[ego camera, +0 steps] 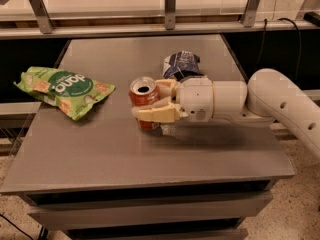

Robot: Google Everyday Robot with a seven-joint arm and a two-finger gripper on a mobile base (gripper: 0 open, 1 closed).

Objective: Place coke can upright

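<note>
1. Orange-red coke can (141, 98) is upright near the middle of the grey table (125, 156), silver top up.
2. Reaching in from the right edge, the gripper (147, 99) is releasing the can from between its cream fingers (157, 114).
3. A green chip bag (65, 90) lies by the left edge, and a blue-and-white bag (181, 65) lies toward the far edge.

Low, near, over table (100, 151) (jaws central)

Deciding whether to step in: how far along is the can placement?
Done: the can is upright, opening up, near the middle of the table; its base looks down on the surface, though contact is hard to confirm. In hand: the gripper is opening around the can's middle. Left: finish releasing and back the arm away without tipping it.
</note>
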